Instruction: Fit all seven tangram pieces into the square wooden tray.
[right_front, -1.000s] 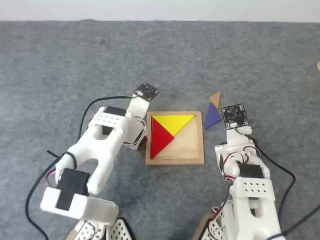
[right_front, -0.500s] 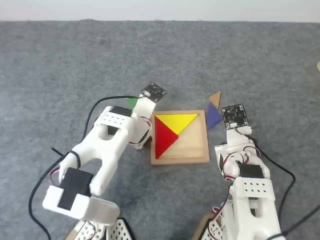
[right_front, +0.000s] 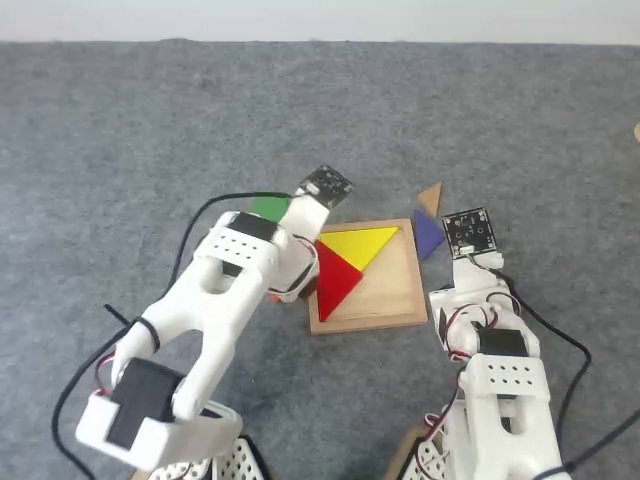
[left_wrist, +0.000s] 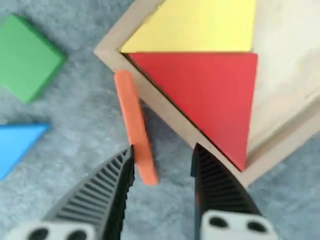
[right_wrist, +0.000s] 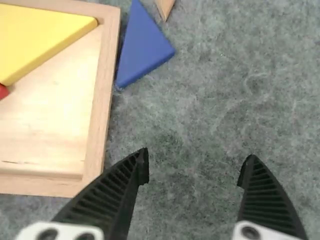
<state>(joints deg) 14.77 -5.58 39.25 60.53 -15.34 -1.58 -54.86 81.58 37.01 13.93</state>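
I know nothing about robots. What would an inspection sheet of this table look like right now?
Surface: grey carpet, flat.
Job's things: wooden tray holds yellow triangle and red triangle; orange piece, green square, light blue triangle, dark blue triangle and tan triangle lie outside it.
Clutter: small tan object at the far right edge of view.
Hands: left hand open, orange piece's end between its fingers; right hand open over bare carpet beside the tray.
Cables: black cables loop off both arms.
Surroundings: pale wall behind.

The tray (right_front: 370, 321) is bare wood in its near right half; yellow triangle (right_front: 360, 243) and red triangle (right_front: 333, 275) fill the far left; orange piece (left_wrist: 135, 125) stands along its left wall; blue triangle (right_front: 428, 235) crowds the far right corner.
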